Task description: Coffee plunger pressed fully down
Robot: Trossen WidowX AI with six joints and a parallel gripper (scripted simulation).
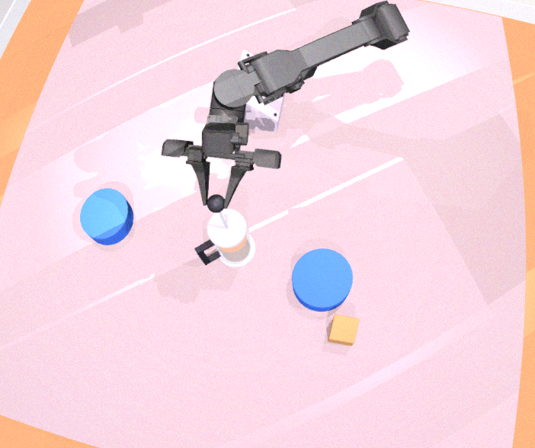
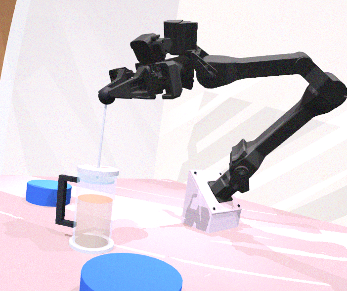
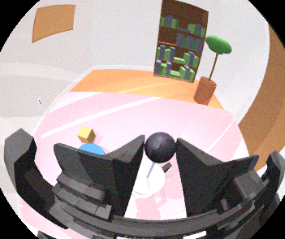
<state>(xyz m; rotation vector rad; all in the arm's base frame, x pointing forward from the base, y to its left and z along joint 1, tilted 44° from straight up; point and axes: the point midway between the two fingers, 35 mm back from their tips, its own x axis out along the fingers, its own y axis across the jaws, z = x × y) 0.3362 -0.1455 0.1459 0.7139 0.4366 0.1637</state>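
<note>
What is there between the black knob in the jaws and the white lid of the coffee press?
Only the thin white plunger rod, running from the knob down to the lid. The exterior view shows it plainly.

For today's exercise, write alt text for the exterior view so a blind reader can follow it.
A dark robot arm's gripper is shut on the black knob of a coffee press plunger, its thin rod fully raised above the lid. The glass press stands upright on a pink table, between two blue discs.
</note>
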